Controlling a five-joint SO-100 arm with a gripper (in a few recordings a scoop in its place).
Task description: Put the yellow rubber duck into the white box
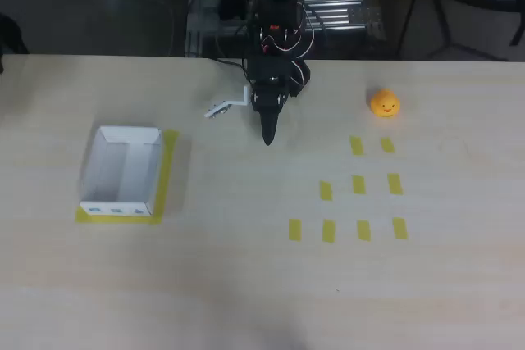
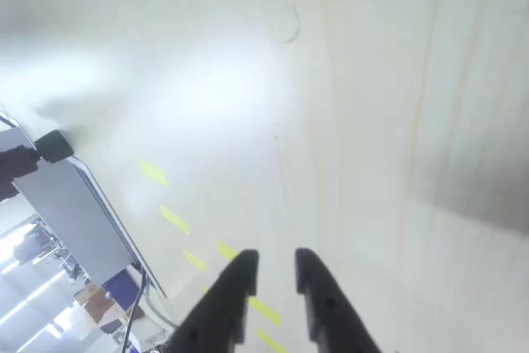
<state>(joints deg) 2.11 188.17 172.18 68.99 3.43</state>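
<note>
Surface (image 1: 246, 284) pale wood-grain, bare along near edge in overhead view. Yellow tape strips (image 1: 358, 184) in loose rows right of centre. White box (image 1: 120, 171) at left, open top up, blue marks on near short wall, sitting on yellow tape outline. Hand (image 1: 267, 138) near centre, black, pointing at near edge, nothing held; in wrist view fingers (image 2: 234, 287) stand slightly parted, narrow gap between tips. Yellow rubber duck toward far right, beyond strips, well apart from hand and box.
</note>
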